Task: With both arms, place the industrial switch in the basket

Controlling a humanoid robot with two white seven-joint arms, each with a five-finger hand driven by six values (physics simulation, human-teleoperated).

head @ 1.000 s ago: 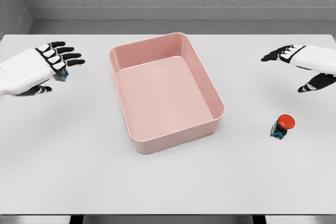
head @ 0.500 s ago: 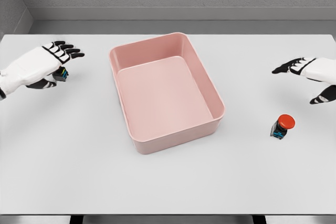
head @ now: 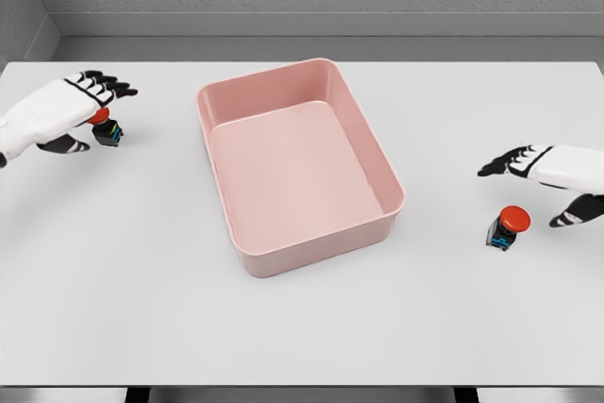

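Both hands open-fingered, nothing gripped: right hand (head: 547, 175) hovers just above red-capped switch (head: 507, 226) at basket's (head: 393, 211) 3 o'clock, left hand (head: 58, 115) over second switch (head: 106, 129) at 9 o'clock; a shallow close may topple either small switch.

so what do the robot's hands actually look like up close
Both are five-finger hands with smooth white shells over the back and forearm. The left hand has black fingers with white plates edged in black on the knuckle segments; the right hand matches, with black fingertips and a dark thumb. No cables or markings are visible.
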